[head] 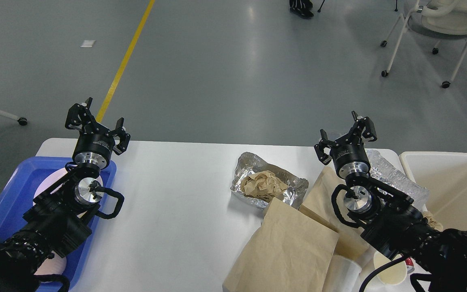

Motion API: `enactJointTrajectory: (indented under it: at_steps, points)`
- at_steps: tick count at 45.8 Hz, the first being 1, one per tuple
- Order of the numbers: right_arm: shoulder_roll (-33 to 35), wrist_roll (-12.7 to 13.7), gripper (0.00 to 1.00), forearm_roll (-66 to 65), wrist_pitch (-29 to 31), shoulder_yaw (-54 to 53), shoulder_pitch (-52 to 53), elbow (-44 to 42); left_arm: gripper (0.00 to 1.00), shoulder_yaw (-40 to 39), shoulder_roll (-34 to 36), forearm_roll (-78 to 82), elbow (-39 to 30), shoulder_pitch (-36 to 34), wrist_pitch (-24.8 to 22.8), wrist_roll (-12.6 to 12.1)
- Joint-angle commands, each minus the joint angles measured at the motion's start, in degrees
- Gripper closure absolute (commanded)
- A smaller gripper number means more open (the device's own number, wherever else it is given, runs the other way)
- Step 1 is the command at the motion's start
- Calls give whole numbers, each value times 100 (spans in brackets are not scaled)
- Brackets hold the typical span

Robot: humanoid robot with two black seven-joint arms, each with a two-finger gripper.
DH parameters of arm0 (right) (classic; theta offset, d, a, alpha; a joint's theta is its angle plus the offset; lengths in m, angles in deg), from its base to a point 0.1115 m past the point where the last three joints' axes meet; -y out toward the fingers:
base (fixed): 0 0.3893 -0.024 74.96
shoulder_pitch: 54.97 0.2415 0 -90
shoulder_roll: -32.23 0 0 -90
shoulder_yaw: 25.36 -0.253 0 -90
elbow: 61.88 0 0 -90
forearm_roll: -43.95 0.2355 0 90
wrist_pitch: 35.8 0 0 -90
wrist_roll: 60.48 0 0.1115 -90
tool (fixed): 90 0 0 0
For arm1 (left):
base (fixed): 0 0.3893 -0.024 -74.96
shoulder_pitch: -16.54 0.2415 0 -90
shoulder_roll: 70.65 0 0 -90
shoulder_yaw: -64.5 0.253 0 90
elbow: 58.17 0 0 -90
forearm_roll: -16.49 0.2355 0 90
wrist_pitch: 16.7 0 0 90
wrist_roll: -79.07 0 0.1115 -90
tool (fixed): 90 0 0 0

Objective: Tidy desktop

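Single head view, mounted high, facing forward and down. Near: white tabletop [176, 211] fills lower half, close range. Far: grey floor [233, 73] beyond far edge. Both arms enter from near corners, left and right. No second view.

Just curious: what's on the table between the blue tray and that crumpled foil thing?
Nothing: in the head view, the desktop is bare white between the blue tray and the foil container.

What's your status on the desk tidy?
Left gripper open, empty, above blue plastic tray. Right gripper open, empty. White rectangular desktop untidied: crumpled foil tray, brown paper bags. Right arm overhangs bags.
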Motion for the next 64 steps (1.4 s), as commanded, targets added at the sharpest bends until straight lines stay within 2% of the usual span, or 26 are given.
enactJointTrajectory:
  at_steps: [1, 23, 31, 48, 54, 60, 64]
  points:
    - [0, 0, 0, 0, -9, -9, 9, 0, 3, 0, 0, 0, 0, 0, 0, 0]
    - [9, 61, 0, 35, -79, 228, 544, -405, 3, 0, 0, 0, 0, 0, 0, 0]
    - [26, 61, 0, 44, -79, 1062, 1133, -457, 3, 9, 0, 0, 0, 0, 0, 0]
    - [1265, 62, 0, 0, -61, 4041, 2908, -186, 3, 0, 0, 0, 0, 0, 0, 0]
    - [1705, 61, 0, -79, 9, 5991, 3980, 798, 3, 0, 0, 0, 0, 0, 0, 0]
    - [1653, 61, 0, -88, 26, 8320, 4850, 1677, 3, 0, 0, 0, 0, 0, 0, 0]
    - [1591, 61, 0, -105, 35, 9280, 5325, 2222, 3, 0, 0, 0, 0, 0, 0, 0]
